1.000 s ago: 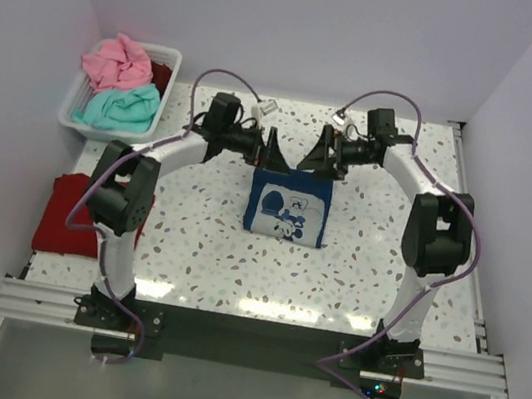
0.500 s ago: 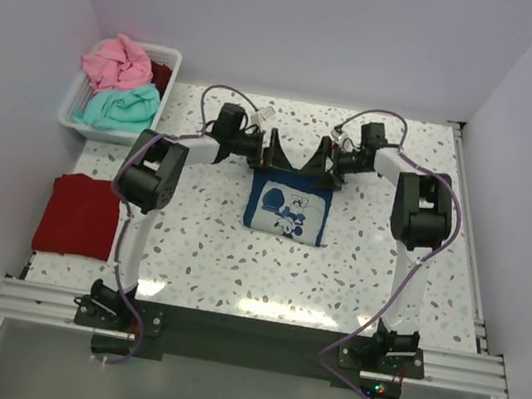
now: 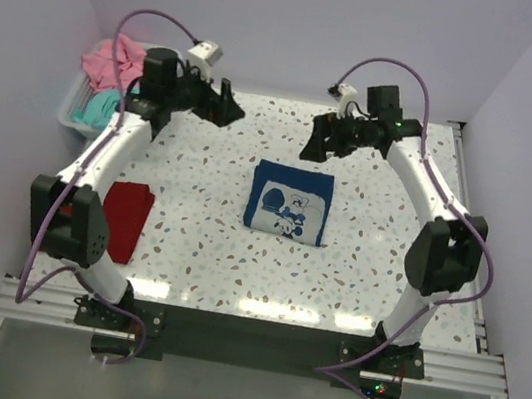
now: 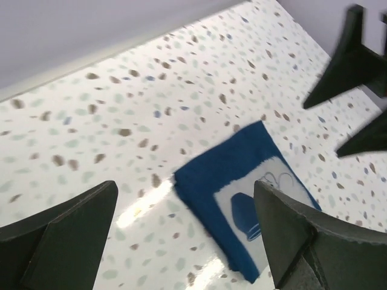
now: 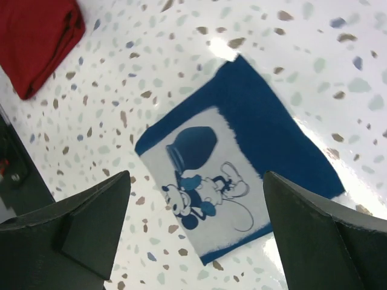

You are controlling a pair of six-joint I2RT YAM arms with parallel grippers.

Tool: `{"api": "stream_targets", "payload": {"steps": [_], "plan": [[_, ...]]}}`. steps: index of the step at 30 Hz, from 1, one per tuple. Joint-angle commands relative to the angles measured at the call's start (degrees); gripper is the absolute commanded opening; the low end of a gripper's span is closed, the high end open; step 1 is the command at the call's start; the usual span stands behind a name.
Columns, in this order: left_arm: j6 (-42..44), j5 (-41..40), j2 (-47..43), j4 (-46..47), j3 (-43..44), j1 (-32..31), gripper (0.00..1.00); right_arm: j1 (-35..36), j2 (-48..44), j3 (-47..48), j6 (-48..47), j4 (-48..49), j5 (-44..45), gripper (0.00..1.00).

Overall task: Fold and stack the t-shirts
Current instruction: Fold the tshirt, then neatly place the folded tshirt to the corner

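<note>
On the speckled table (image 3: pixel 368 256) lies the folded navy t-shirt (image 3: pixel 289 203).

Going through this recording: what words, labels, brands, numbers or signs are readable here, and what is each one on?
None can be read.
The navy t-shirt carries only a white-and-light-blue cartoon picture, with no lettering.
The dark red t-shirt is plain.
</note>
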Motion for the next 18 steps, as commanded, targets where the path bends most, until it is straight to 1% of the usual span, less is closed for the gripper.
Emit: {"api": "stream_targets", "payload": {"steps": [1, 2, 3, 4, 5, 8, 9, 12, 13, 14, 16, 18], "plan": [[4.25, -1.91, -0.96, -9.85, -2.13, 4.35, 1.00, 8.81, -5.60, -4.65, -9.10, -2.16, 13.91, 0.94], [4.78, -2.35, -1.83, -12.83, -2.30, 5.31, 1.00, 10.66, -5.97, -5.63, -9.80, -2.07, 16.02, 0.92], [4.79, -3.66, -2.36, -13.38, -2.91, 5.67, 1.00, 14.77, -6.40, -6.51, -11.12, -2.07, 17.78, 0.92], [4.27, -5.93, -2.97, -13.38, -5.00, 6.37, 1.00, 16.81, -6.93, -8.35, -11.57, -1.81, 21.98, 0.92], [3.83, -6.48, -3.94, -13.82, -6.16, 6.81, 1.00, 20.83, -7.02, -9.24, -12.00, -0.93, 23.76, 0.91], [1.37, -8.15, -4.56, -14.69, -10.55, 7.69, 1.00, 26.30, -5.89, -11.09, -12.89, 0.04, 30.62, 0.86], [0.67, -8.50, -4.30, -15.22, -11.17, 7.69, 1.00, 29.28, -5.53, -11.35, -12.89, 0.39, 31.67, 0.82], [-1.79, -9.38, -3.33, -16.46, -13.71, 7.87, 1.00, 34.56, -3.69, -12.84, -12.89, 2.76, 35.63, 0.74], [-2.85, -9.21, -3.16, -16.29, -14.34, 7.95, 1.00, 35.54, -3.07, -13.89, -12.89, 3.46, 36.42, 0.65], [-2.94, -8.95, -3.07, -15.85, -14.78, 7.96, 1.00, 37.29, -2.63, -14.43, -12.80, 5.12, 37.82, 0.62], [-3.73, -9.12, -2.98, -14.97, -15.83, 7.96, 1.00, 38.53, -0.70, -15.48, -13.15, 6.28, 38.80, 0.54], [-3.91, -9.12, -2.37, -14.70, -15.49, 7.96, 1.00, 39.94, 0.88, -15.66, -13.76, 7.86, 40.20, 0.50]]}}
